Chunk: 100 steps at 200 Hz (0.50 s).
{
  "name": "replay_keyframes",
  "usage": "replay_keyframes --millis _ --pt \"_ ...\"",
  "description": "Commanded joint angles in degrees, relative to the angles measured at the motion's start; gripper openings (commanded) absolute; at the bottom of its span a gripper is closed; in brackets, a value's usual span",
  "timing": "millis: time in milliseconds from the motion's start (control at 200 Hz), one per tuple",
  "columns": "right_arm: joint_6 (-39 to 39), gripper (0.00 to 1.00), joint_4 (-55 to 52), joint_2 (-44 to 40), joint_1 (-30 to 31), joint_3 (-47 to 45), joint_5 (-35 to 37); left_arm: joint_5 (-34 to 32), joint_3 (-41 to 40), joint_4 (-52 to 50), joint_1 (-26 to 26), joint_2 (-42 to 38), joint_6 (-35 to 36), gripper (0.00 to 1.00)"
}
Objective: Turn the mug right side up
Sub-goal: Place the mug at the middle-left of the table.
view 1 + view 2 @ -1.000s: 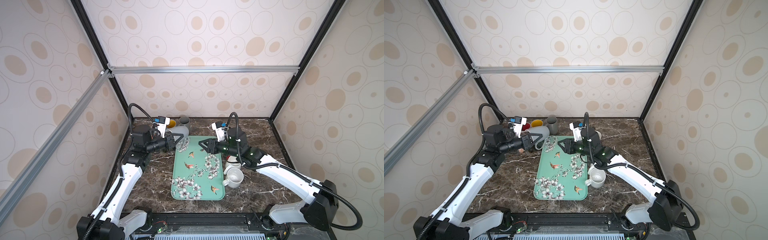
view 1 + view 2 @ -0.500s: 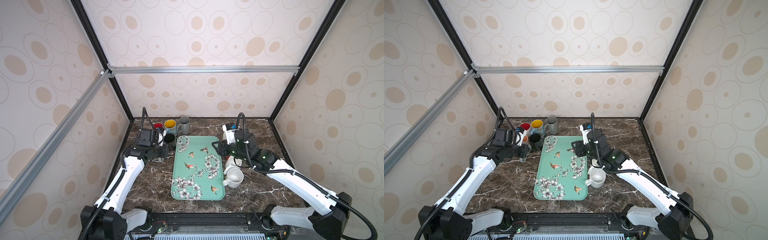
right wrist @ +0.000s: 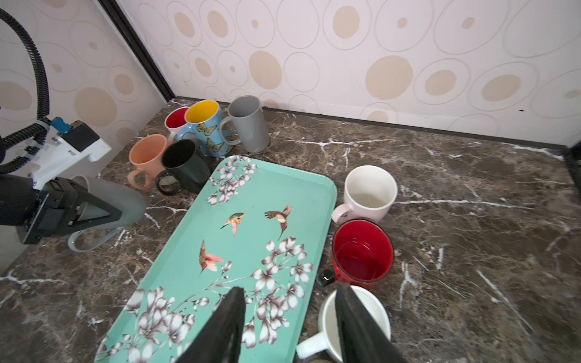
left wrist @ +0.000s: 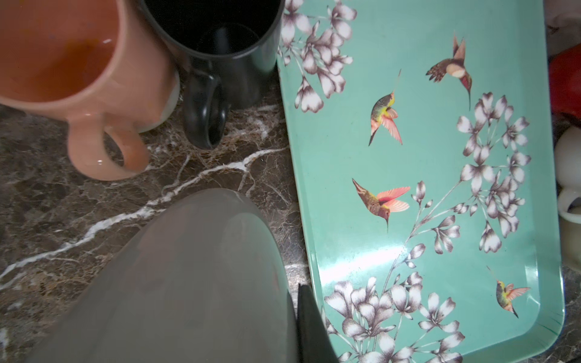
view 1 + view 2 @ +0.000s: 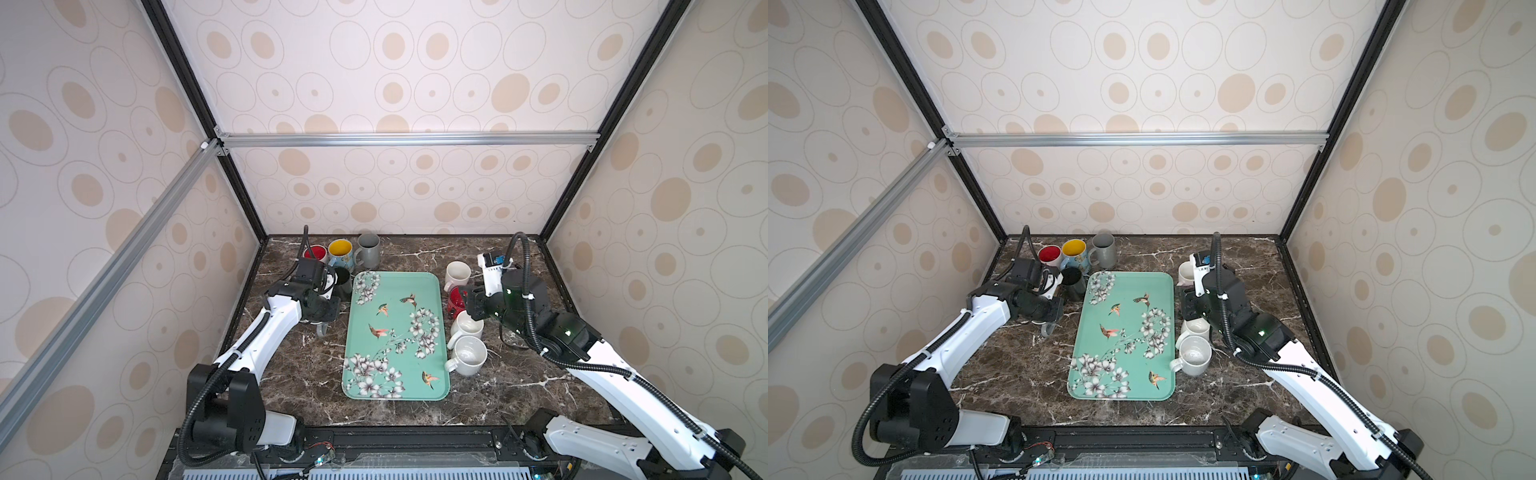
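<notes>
Nearest on the R side, a white mug stands mouth-up beside the tray. Just past it the R gripper hovers w/ jaws apart and nothing btwn them, above a second white mug. Across the tray, on the L side at about mid-depth, the task's grey mug is off the tray and in the L gripper, which is clamped on the rim wall: one finger inside the mouth, one outside. The mug is tilted, mouth toward the arm, base toward the table, handle hanging low. It looks like the handle brushes the marble, but the views don't settle whether the base is down. Handling, as I judge it: glazed ceramic, so stiff, hard, fairly heavy for a thin pinch, and slick. It won't give under the pads but can pivot or slide, esp. w/ the weight hanging off the rim. It's fragile vs. marble, so a drop or hard set-down could chip it. The rim pinch is prob. the best hold for standing it up; the handle is low and a narrow target. Farther back, the peach mug and black mug sit close, so there's little room to swing. Beyond them a yellow-lined mug and others stand by the far wall.
</notes>
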Motion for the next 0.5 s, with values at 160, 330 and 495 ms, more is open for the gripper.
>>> replay_keyframes --millis 160,330,495 --pt "-3.52 0.51 -3.32 -3.13 -2.52 -3.51 2.94 1.89 3.63 -0.56 0.16 6.21 3.00 0.05" --pt "-3.94 0.51 -3.35 -3.91 -3.60 -4.83 3.51 2.33 5.92 -2.84 0.14 9.99 3.71 0.05" --pt "-4.41 0.51 -2.73 -4.36 -4.49 -5.80 4.21 2.39 7.10 -4.21 0.09 13.30 4.15 0.05"
